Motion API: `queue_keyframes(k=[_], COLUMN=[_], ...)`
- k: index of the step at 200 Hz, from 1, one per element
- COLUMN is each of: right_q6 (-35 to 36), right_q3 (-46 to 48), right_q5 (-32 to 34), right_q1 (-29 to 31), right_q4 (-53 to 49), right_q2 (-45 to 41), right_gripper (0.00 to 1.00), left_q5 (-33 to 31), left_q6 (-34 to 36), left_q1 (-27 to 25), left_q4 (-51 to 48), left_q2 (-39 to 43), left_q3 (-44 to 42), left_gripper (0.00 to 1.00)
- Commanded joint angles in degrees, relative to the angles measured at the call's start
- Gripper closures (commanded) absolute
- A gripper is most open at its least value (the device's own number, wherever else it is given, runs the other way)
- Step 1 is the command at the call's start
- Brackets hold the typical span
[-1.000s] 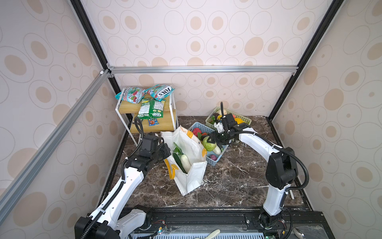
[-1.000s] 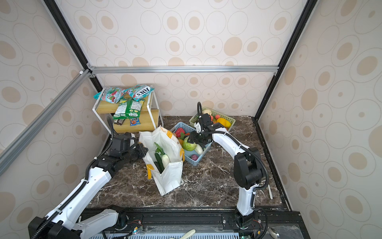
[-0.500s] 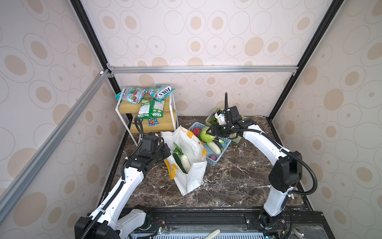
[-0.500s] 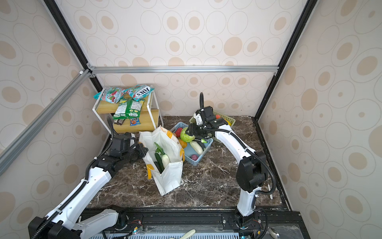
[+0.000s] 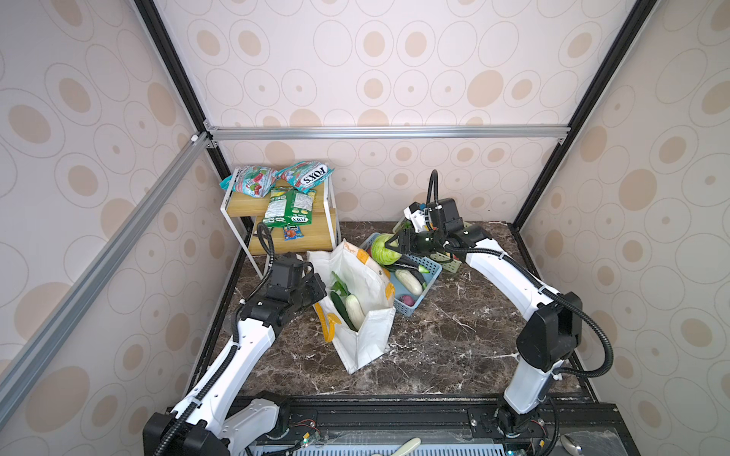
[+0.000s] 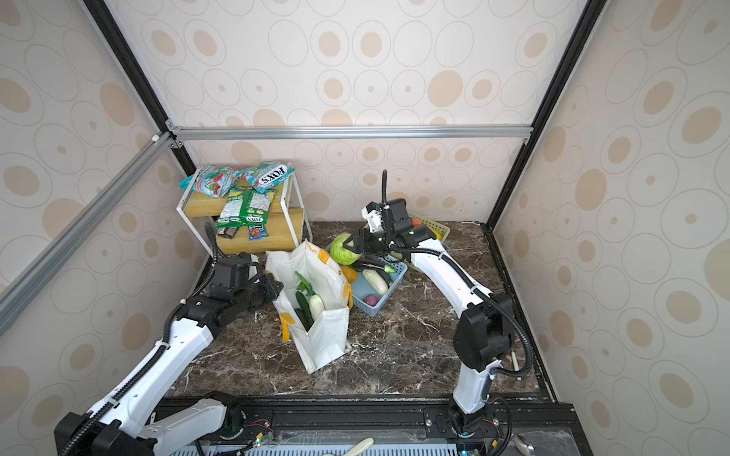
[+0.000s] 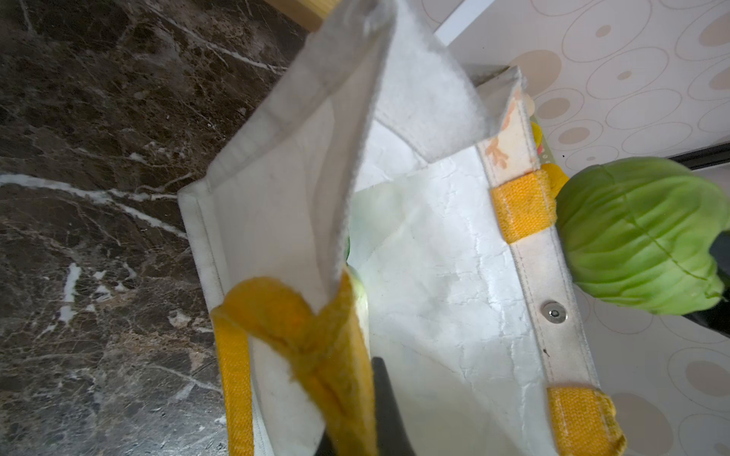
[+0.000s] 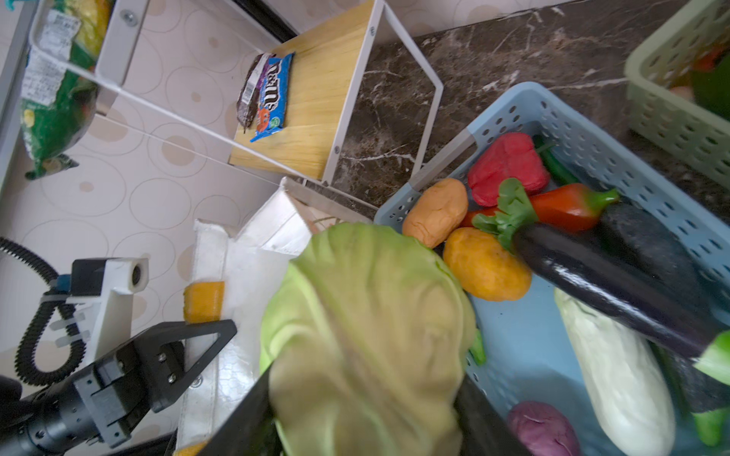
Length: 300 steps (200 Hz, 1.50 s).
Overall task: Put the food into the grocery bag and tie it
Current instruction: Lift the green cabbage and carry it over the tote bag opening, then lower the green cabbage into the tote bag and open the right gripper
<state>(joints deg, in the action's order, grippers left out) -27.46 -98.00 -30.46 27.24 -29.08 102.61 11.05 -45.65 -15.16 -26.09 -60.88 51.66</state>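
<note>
Marble tabletop [image 5: 454,347] bears white grocery bag [image 5: 367,343], gaping; yellow-orange handles [image 5: 327,327] drooping.

I saw a white-framed wooden rack [image 5: 312,241] at the back left of the dark marble tabletop [image 5: 454,339]. A FOX'S packet [image 5: 310,177] and another teal packet [image 5: 253,185] lay on its top tier. A green packet [image 5: 288,207] hung over that tier's edge, and an M&M's packet [image 8: 270,96] lay on the lower tier. A blue slotted basket [image 5: 414,309] stood just beside a pale green basket [image 8: 667,114].

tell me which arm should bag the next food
Right. The right gripper holds the green cabbage lifted beside the open grocery bag, while the left gripper is shut on its rim, holding it open.
</note>
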Motion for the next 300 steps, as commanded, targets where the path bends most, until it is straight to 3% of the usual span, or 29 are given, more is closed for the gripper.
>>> queue_keyframes(k=[1,89,167,300], right_q6=[2.0,11.6,27.0,32.6], right_q3=[-3.0,-10.3,-21.5,-21.9], right_q5=[-3.6,-5.4,-1.8,2.8], right_q1=[1.8,7.7,15.0,18.6], right_q4=[1.5,-6.4,-25.9,-33.8], right_q2=[-1.1,2.7,10.0,15.5], right_gripper=[0.41,0.41,0.41,0.42], left_q5=[-0.2,0.0,0.1,0.7], left_q6=[0.3,0.4,0.5,0.3], left_q1=[0.0,0.1,0.0,0.0], left_q4=[2.3,2.7,3.0,3.8], left_q2=[-0.2,-0.5,-0.7,-1.6], left_q3=[2.0,1.9,2.1,2.1], left_gripper=[1.00,1.00,1.00,1.00])
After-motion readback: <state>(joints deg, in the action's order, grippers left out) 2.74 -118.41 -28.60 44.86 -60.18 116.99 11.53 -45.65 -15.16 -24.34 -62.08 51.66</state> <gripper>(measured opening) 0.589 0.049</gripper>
